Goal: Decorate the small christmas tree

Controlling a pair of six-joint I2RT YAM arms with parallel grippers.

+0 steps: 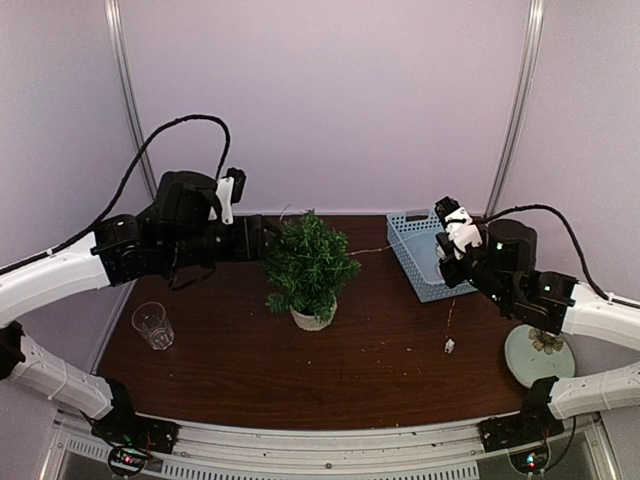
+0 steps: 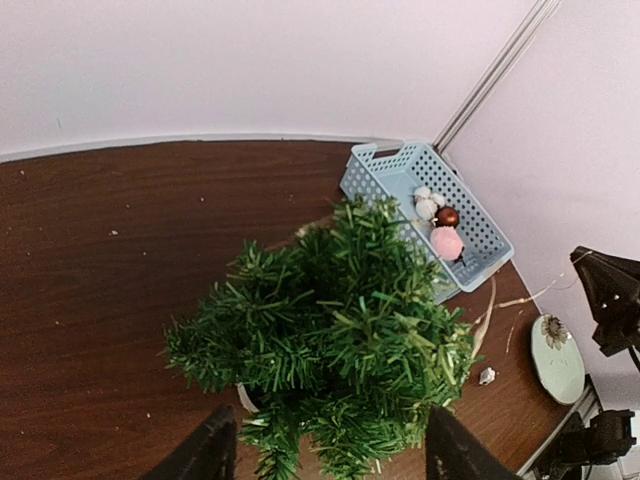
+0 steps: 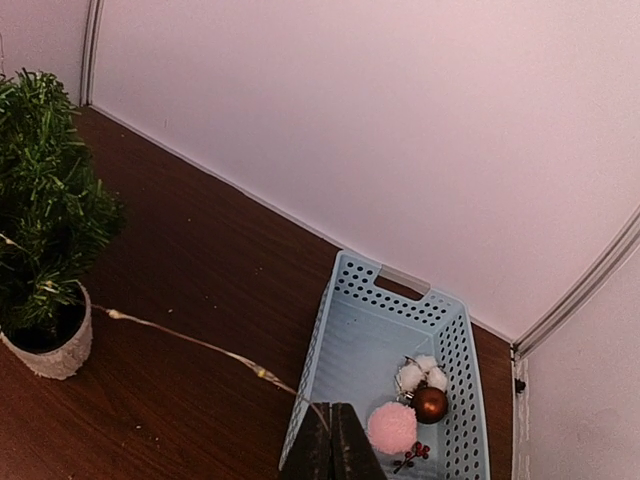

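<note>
The small christmas tree (image 1: 308, 262) stands bushy and dark green in a white pot (image 1: 312, 318) at mid-table. My left gripper (image 1: 266, 242) is at its left side, open; in the left wrist view the two dark fingers (image 2: 200, 455) straddle the tree's lower sprigs (image 2: 340, 340) without holding anything. A thin light wire (image 3: 180, 338) runs from the tree (image 3: 40, 190) to my right gripper (image 3: 335, 445), which is shut on it at the near end of the basket. In the top view the wire (image 1: 370, 250) drops from the right gripper (image 1: 446, 270) to a small white piece (image 1: 449, 346) on the table.
A light-blue basket (image 1: 402, 248) at the back right holds a pink pom-pom (image 3: 391, 427), a brown ball (image 3: 431, 404), white puffs (image 3: 418, 375) and a red berry sprig. A glass (image 1: 152, 325) stands front left. A pale plate (image 1: 540, 352) lies front right.
</note>
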